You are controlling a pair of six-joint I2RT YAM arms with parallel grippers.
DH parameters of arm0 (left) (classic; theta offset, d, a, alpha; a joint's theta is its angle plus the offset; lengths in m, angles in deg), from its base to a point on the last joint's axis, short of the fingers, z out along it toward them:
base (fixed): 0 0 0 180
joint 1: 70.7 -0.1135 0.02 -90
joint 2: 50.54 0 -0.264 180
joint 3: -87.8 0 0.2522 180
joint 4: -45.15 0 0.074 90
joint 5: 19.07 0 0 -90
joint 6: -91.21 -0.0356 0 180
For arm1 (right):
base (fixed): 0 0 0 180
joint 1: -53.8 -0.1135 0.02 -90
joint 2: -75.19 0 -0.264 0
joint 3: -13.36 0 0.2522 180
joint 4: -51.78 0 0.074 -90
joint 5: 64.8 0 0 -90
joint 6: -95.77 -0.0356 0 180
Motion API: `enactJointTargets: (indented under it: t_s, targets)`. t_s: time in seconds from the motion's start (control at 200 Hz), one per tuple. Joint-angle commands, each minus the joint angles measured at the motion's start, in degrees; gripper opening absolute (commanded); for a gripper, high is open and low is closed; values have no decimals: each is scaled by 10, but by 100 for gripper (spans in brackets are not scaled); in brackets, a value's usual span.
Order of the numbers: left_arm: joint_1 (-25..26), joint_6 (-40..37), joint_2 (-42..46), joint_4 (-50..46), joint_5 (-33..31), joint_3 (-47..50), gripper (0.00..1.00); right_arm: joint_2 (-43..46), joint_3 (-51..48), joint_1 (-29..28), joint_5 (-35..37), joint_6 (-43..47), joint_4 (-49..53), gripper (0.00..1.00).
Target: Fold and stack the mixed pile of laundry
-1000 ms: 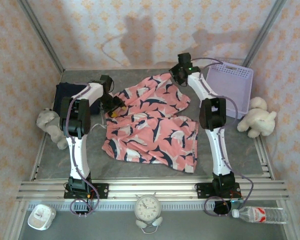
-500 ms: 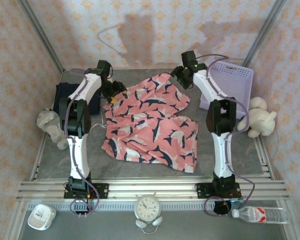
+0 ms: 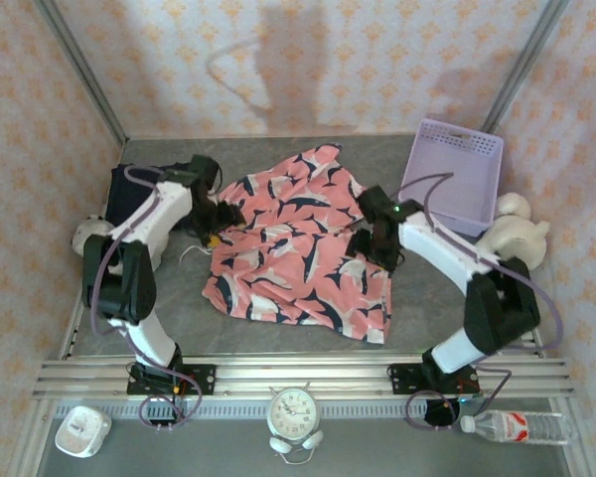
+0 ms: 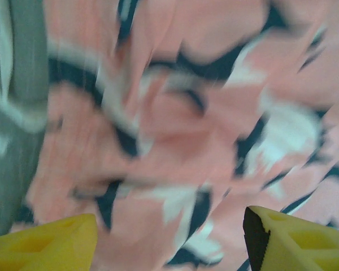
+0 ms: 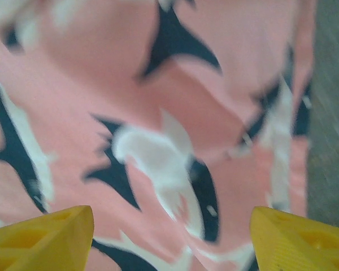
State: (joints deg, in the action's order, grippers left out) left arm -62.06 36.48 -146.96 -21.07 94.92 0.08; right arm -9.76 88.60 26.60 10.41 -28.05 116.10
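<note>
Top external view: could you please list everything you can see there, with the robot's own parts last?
printed garment: one, salmon-pink with navy and white print, spread mid-table
plain garment: one, dark navy, far left, by the left arm
basket: one, lavender, far right corner
grey plush toy: one, grey, left edge
cream plush toy: one, cream, right edge
alarm clock: one, white, near ledge, centre
water bottle: one, clear, lying near right
small round device: one, white, near left
table: one, grey
left gripper: one, yellow fingers, open over the printed garment
right gripper: one, yellow fingers, open over the printed garment
</note>
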Motion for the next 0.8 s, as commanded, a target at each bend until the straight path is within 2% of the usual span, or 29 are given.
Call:
enactJointTargets:
  t_s: [0.0, 0.08, 0.135, 0.245, 0.49, 0.56, 0.67, 0.731, 0.796]
  targets:
    - [25, 32, 63, 11, -38, 96, 70, 79, -77, -20, 24, -18, 35, 73]
    - [31, 61, 114, 26, -41, 166, 71, 132, -134, -36, 20, -44, 33, 75]
    - [33, 77, 144, 30, -46, 205, 71, 166, -169, -43, 16, -60, 26, 80]
    - [39, 99, 191, 41, -54, 263, 71, 209, -234, -53, -17, -86, -19, 81]
    - [42, 128, 215, 85, -60, 329, 69, 176, -315, -94, -36, -127, -132, 78]
    - [47, 130, 206, 99, -60, 337, 67, 154, -329, -95, -38, -135, -149, 69]
    - [56, 132, 187, 117, -74, 348, 60, 156, -330, -95, -22, -139, -145, 48]
    - [59, 138, 176, 133, -79, 359, 52, 163, -323, -95, -16, -134, -141, 33]
    - [61, 147, 164, 149, -84, 367, 42, 168, -309, -95, -8, -126, -131, 22]
